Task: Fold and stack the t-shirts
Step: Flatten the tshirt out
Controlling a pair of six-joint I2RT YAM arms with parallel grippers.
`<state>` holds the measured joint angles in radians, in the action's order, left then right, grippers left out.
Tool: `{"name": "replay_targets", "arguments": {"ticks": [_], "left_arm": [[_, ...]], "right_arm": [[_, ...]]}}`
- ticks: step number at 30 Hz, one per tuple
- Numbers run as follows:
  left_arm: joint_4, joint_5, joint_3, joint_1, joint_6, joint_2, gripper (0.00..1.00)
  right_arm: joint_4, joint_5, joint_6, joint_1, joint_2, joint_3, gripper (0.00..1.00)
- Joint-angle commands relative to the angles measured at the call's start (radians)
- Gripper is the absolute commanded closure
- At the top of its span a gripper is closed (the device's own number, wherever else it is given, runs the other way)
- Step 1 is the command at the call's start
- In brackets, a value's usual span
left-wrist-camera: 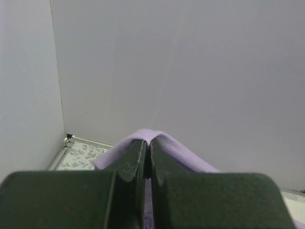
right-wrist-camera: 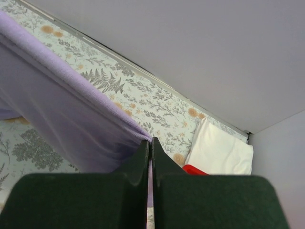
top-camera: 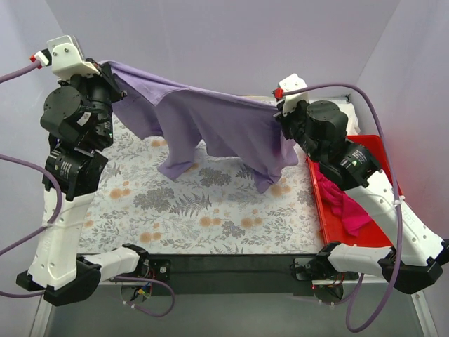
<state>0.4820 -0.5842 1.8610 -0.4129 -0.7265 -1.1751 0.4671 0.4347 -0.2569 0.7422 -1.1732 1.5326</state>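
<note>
Fingers (left-wrist-camera: 136, 164) of left gripper (left-wrist-camera: 148, 143) and right gripper (right-wrist-camera: 149, 143) pinch lavender t-shirt (top-camera: 210, 119) aloft.

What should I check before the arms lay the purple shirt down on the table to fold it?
1. Left gripper shut on lavender shirt: ok.
2. Right gripper shut on its other end: ok.
3. Shirt spread flat between them: not ok, it sags and bunches.
4. Hanging folds off the tablecloth: cannot tell.
5. Magenta shirt out of the way in red bin: ok.
6. White shirt folded, at far right: ok.
</note>
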Motion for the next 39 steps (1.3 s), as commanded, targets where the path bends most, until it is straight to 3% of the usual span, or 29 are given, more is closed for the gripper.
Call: {"name": "replay_targets", "arguments": {"ticks": [1, 7, 10, 17, 21, 25, 29, 31, 35, 36, 39], "left_arm": [[-0.102, -0.097, -0.052, 0.008, 0.082, 0.022, 1.00], [-0.155, -0.019, -0.163, 0.009, 0.041, -0.098, 1.00], [-0.187, 0.020, -0.067, 0.013, 0.024, -0.237, 1.00], [-0.197, 0.121, 0.358, 0.034, -0.040, -0.517, 1.00], [-0.246, 0.230, 0.438, 0.052, -0.091, -0.518, 1.00], [-0.276, 0.342, 0.449, 0.063, -0.111, -0.463, 1.00], [-0.284, 0.347, 0.338, 0.072, -0.097, -0.387, 1.00], [-0.287, 0.276, 0.252, 0.072, -0.077, -0.318, 1.00], [-0.289, 0.091, -0.098, 0.074, -0.074, -0.135, 1.00], [-0.289, 0.052, -0.282, 0.074, -0.103, -0.091, 1.00], [-0.255, -0.049, -0.603, 0.080, -0.204, 0.098, 1.00]], "right_arm": [[-0.016, 0.036, -0.085, -0.006, 0.024, -0.043, 0.99], [-0.077, 0.071, -0.140, -0.079, -0.084, -0.066, 0.99], [-0.178, 0.091, -0.183, -0.144, -0.155, -0.022, 0.99], [-0.382, 0.185, -0.368, -0.185, -0.261, 0.156, 0.99], [-0.597, 0.266, -0.527, -0.185, -0.244, 0.189, 0.99], [-0.663, 0.218, -0.561, -0.185, -0.171, 0.169, 0.99], [-0.624, 0.060, -0.538, -0.175, -0.079, 0.052, 0.99], [-0.500, 0.024, -0.466, -0.168, -0.043, -0.008, 0.99], [-0.314, -0.104, -0.283, -0.156, 0.035, -0.193, 0.99], [-0.280, -0.129, -0.244, -0.138, 0.047, -0.291, 0.99], [-0.148, -0.264, -0.076, -0.084, 0.070, -0.414, 0.99]]}}
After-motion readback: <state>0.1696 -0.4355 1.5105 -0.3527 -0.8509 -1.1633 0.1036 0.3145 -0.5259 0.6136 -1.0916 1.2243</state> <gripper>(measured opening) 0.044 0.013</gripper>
